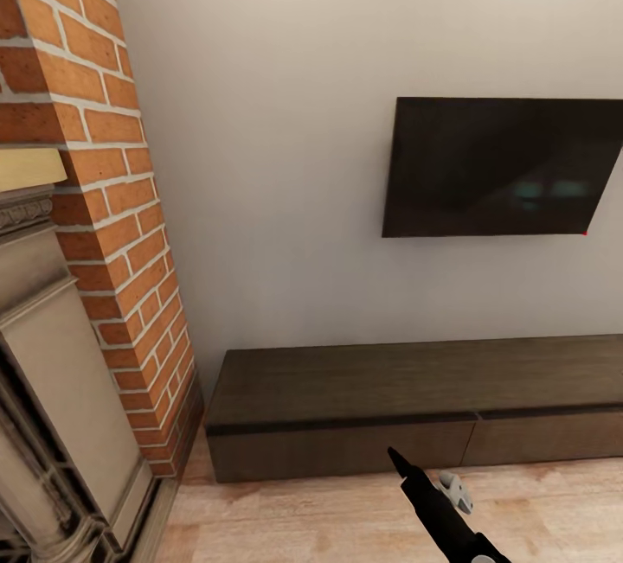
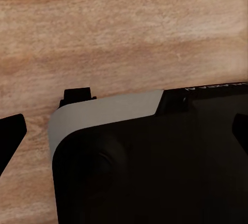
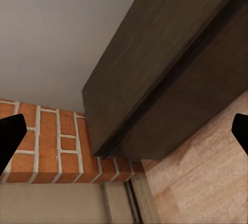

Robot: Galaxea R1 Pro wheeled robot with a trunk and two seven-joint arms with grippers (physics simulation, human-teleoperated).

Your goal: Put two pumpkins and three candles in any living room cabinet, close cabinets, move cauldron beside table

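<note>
The long low dark brown cabinet (image 1: 389, 386) stands against the wall under a television, its two visible drawer fronts (image 1: 337, 451) shut. My right gripper (image 1: 424, 481) hovers low over the floor just in front of the left drawer. In the right wrist view the cabinet's end (image 3: 170, 74) lies ahead between wide-apart fingertips (image 3: 10, 136), so that gripper is open and empty. My left gripper (image 2: 124, 131) hangs over the robot's own base (image 2: 155, 167) and the floor, its fingertips (image 2: 11, 133) wide apart and empty. The pumpkins, candles, cauldron and coffee table are out of view.
A red brick chimney column (image 1: 121, 200) with a stone fireplace surround (image 1: 52, 390) stands close on the left, next to the cabinet's left end. A black television (image 1: 497, 167) hangs on the pale wall. Light wood flooring (image 1: 303, 515) runs in front of the cabinet.
</note>
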